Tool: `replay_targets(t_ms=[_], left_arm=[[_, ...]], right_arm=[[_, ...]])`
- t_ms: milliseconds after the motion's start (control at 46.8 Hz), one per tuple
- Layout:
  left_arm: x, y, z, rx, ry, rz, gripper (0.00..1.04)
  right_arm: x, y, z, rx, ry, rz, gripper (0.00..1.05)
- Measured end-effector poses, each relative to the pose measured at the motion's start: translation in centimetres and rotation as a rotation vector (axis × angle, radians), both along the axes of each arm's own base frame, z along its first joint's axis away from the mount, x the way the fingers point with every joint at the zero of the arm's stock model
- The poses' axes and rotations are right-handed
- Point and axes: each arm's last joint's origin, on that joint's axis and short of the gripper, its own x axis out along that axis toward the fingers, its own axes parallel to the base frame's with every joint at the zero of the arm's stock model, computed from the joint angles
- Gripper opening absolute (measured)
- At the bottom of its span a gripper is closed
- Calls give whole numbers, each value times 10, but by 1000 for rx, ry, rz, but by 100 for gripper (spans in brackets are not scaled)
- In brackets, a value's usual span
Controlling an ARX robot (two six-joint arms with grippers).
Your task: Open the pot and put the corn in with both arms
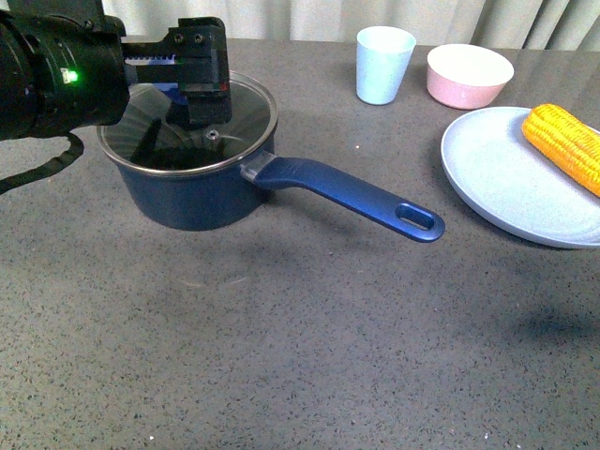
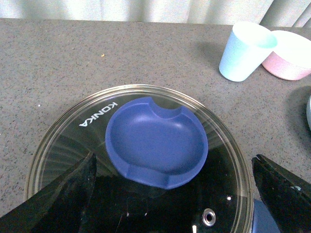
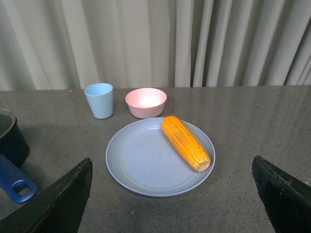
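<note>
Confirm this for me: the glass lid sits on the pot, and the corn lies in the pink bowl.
Not quite. The corn lies on the pale blue plate, not in the pink bowl, as the right wrist view shows. The glass lid does sit on the pot.

Soft light from above leaves faint shadows on the table (image 1: pixel 281 356) under the pot (image 1: pixel 197 192), lays pale glare streaks across its glass lid (image 2: pixel 58 145) and washes out the inside of the pink bowl (image 3: pixel 146 111).
</note>
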Motion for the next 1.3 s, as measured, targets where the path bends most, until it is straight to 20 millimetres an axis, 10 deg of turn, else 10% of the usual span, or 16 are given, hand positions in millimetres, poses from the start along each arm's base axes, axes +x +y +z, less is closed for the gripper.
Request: replay_targets(t_ms=[598,790,1302], left_arm=[[37,-20,-12,93,17,67,96],[37,-21,-15,101,26,76,62],[35,-22,-8,107,26,90,60]], right_arm=[[0,0,0,0,0,0,96],[0,0,0,0,0,0,96],[0,0,0,0,0,0,96]])
